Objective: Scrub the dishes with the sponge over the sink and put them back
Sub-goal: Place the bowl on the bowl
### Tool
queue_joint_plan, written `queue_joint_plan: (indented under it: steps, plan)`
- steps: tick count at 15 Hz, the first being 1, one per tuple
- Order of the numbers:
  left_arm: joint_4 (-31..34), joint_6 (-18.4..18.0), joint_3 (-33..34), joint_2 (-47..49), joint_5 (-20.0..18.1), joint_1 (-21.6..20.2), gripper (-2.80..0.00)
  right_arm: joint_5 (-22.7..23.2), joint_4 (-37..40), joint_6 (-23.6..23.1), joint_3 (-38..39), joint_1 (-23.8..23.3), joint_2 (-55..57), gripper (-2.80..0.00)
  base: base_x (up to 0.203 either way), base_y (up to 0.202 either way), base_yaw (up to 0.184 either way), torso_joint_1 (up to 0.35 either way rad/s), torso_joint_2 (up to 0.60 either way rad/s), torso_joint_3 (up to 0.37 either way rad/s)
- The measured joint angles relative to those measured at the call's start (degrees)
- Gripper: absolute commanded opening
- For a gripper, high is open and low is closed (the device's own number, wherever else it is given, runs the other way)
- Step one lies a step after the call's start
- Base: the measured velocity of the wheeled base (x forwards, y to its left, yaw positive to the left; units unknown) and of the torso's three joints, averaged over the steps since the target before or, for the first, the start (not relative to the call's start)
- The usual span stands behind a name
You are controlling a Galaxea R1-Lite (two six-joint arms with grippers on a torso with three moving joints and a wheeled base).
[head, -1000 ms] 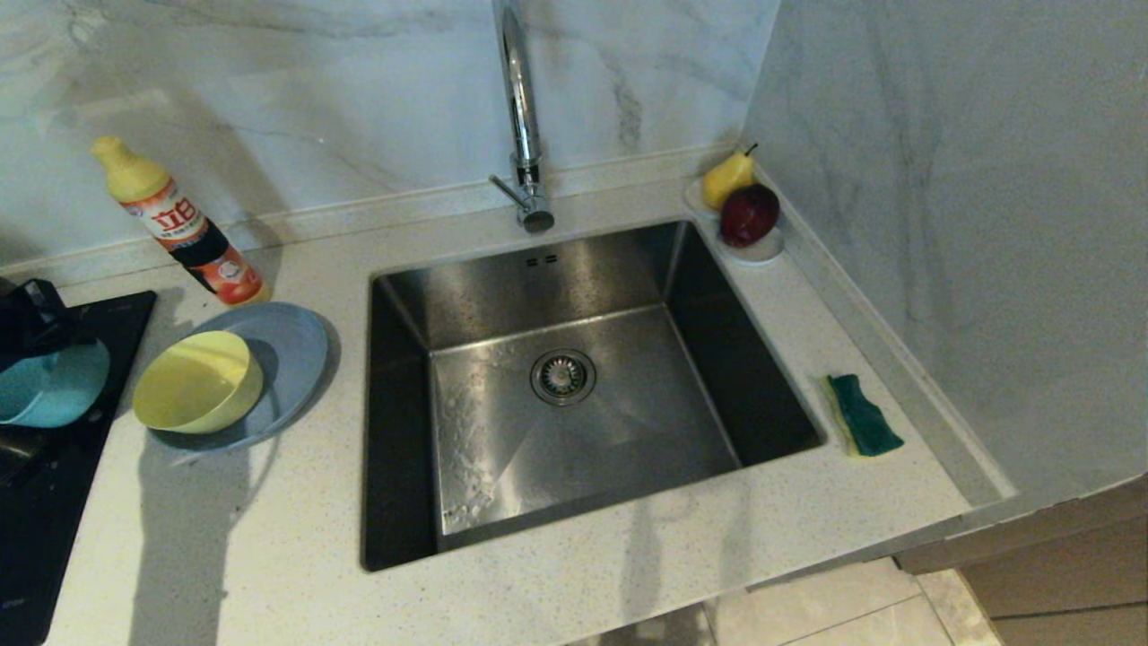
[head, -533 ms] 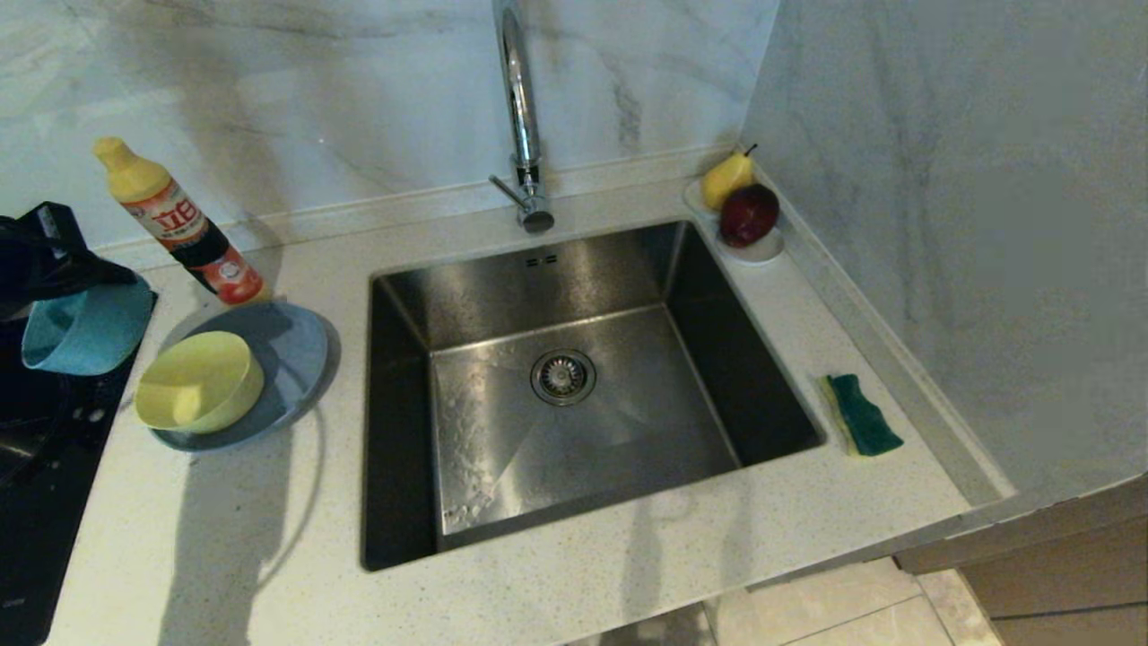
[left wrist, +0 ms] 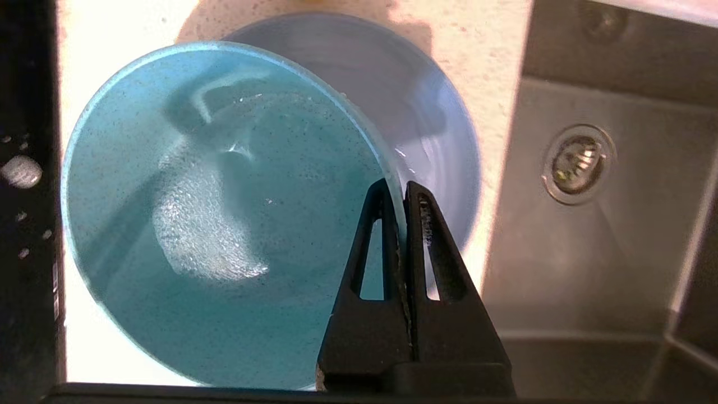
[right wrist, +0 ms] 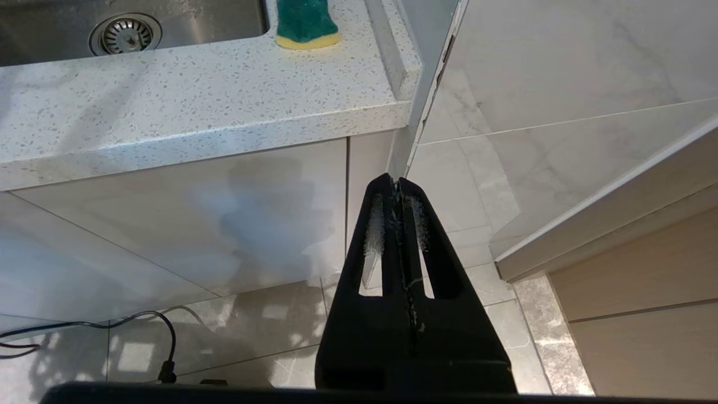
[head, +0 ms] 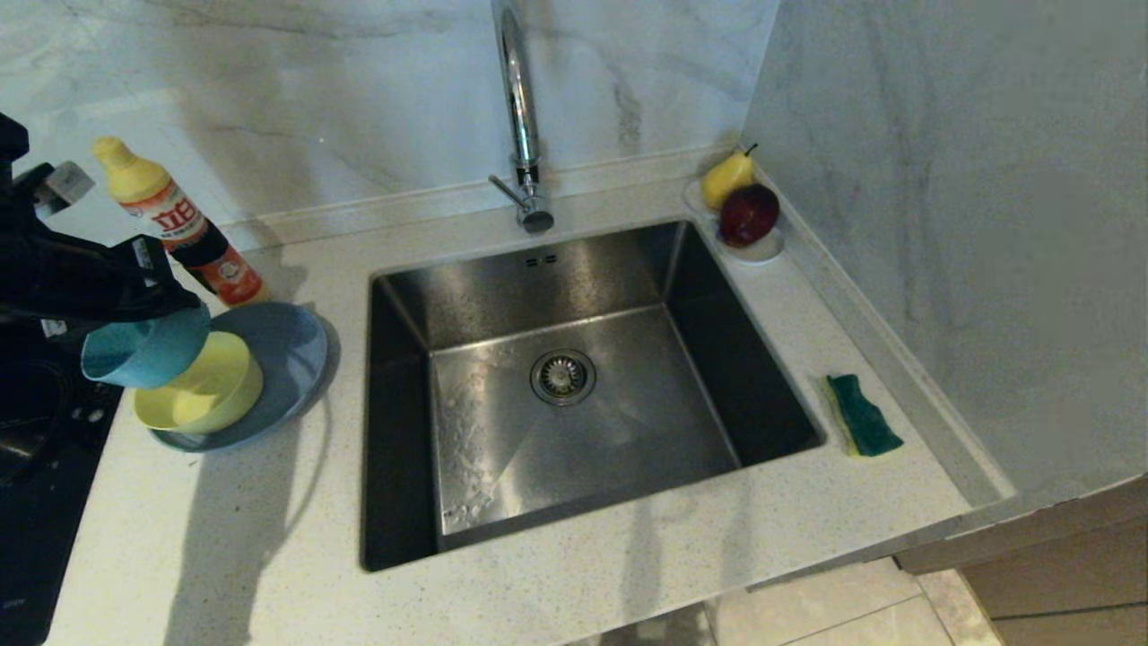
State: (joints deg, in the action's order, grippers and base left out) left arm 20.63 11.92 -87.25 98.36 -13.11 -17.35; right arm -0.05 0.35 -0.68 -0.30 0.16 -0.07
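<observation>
Gripping the teal-blue bowl [head: 143, 352] by its rim, the left gripper [left wrist: 397, 193] is clamped tight, holding it tilted above the yellow bowl [head: 211, 390] on the grey-blue plate [head: 285, 345], beside the sink [head: 574, 377].

Marble walls [head: 942, 224], speckled counter [head: 269, 556], tile floor [right wrist: 493, 303]

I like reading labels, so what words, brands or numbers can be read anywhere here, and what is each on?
"立白": large red characters on the white label of the detergent bottle with the yellow cap, standing behind the grey-blue plate.
The smaller print lower on that label is too blurred to read.
Nothing else in view carries readable text.
</observation>
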Motion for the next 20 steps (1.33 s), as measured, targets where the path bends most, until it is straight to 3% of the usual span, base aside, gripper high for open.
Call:
queue_joint_plan:
  steps: [4, 10, 20]
  plan:
    - [-8.7, 0.1, 4.6, 2.1, 2.3, 1.0, -2.80, 0.0, 0.0, 0.0, 0.0, 0.0, 0.0, -2.80, 0.000, 0.000, 0.000, 0.000, 0.00, 0.000]
    - [-8.8, 0.1, 5.0, 3.5, 3.6, 3.3, -2.80, 0.0, 0.0, 0.0, 0.0, 0.0, 0.0, -2.80, 0.000, 0.000, 0.000, 0.000, 0.00, 0.000]
    - [-5.0, -1.0, 6.6, 0.7, 4.1, 3.5, -2.80, 0.0, 0.0, 0.0, 0.0, 0.0, 0.0, -2.80, 0.000, 0.000, 0.000, 0.000, 0.00, 0.000]
